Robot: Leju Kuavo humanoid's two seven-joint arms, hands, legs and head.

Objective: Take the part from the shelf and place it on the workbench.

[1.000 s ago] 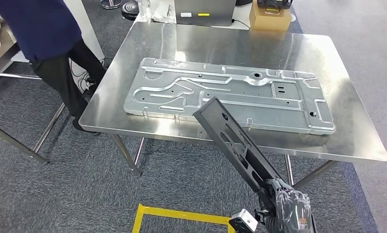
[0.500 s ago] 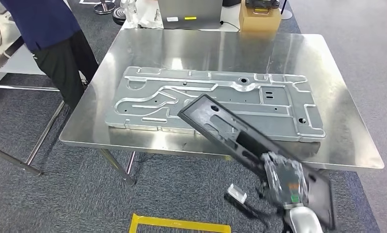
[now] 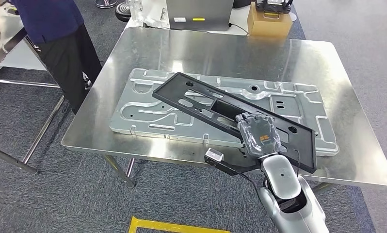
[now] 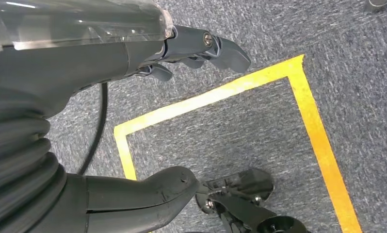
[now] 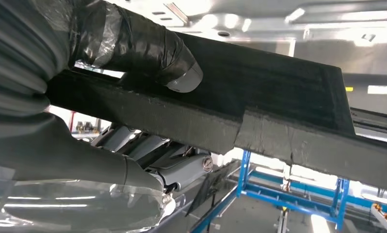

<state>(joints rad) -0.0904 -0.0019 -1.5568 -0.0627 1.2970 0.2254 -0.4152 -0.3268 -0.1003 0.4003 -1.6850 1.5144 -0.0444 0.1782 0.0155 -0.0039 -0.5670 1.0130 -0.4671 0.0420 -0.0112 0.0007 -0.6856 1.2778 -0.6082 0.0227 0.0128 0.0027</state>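
The part is a long black flat panel (image 3: pixel 201 99) with several cut-outs. It lies slanted above the big silver stamped plate (image 3: pixel 148 104) on the steel workbench (image 3: pixel 279 53). My right hand (image 3: pixel 257 133) grips the panel near the middle of its front long edge, with the thumb pressed on one face (image 5: pixel 179 73) and the fingers under the panel's edge (image 5: pixel 288 131). Whether the panel touches the plate I cannot tell. My left hand (image 4: pixel 133 107) hangs over the floor, fingers apart, holding nothing.
A person in dark clothes (image 3: pixel 60 43) stands at the workbench's left side. A cardboard box (image 3: pixel 268 22) and a grey case (image 3: pixel 199 13) sit beyond the far edge. Yellow tape (image 4: pixel 220 94) marks the grey carpet below me.
My right hand has swung the black panel up from below the table's front edge and over the stamped plate, now lying flatter. The camera view shifted slightly too.
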